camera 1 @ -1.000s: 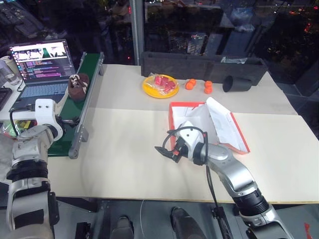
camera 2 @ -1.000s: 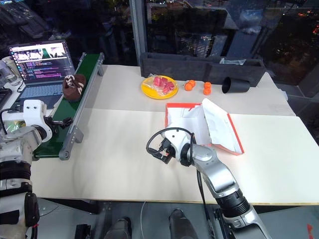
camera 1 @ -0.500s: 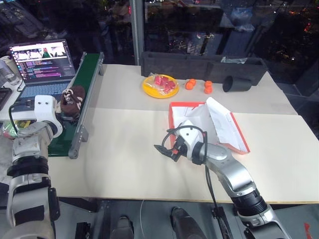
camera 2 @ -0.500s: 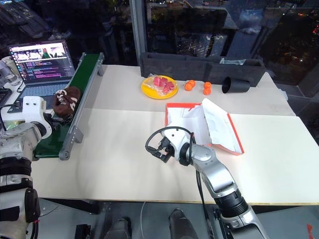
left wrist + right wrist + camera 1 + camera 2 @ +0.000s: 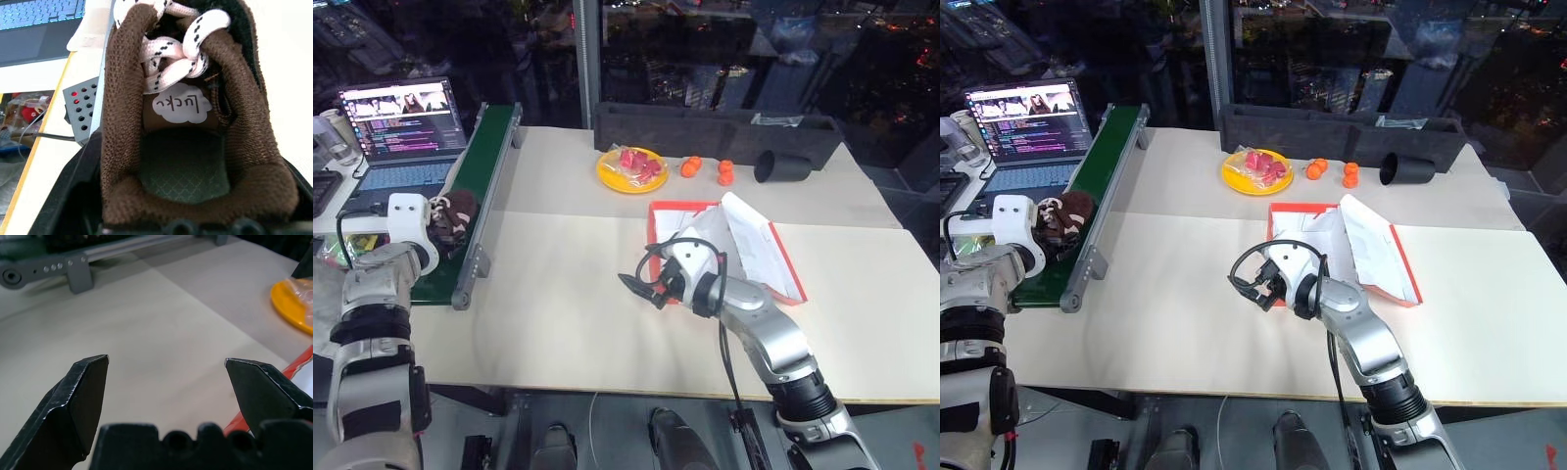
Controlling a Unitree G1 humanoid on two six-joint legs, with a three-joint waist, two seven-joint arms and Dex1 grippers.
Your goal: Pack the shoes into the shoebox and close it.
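Left gripper [image 5: 438, 217] sits at the green conveyor [image 5: 489, 166], its fingers around the heel and collar of one brown boot [image 5: 188, 142]; whether they press the suede yet cannot be told. Right gripper [image 5: 166, 396] hovers with fingers spread wide and empty over the table [image 5: 558, 313], just beside the shoebox [image 5: 724, 245], which lies with its lid folded back. Judged from the wrist view, the boot is light, soft and yielding, so the padded collar will crush under pressure; the firmer heel seems the better hold. Count: one boot visible, one shoebox, one yellow plate [image 5: 628, 171], four small orange pieces [image 5: 690, 166], one laptop [image 5: 401, 127].
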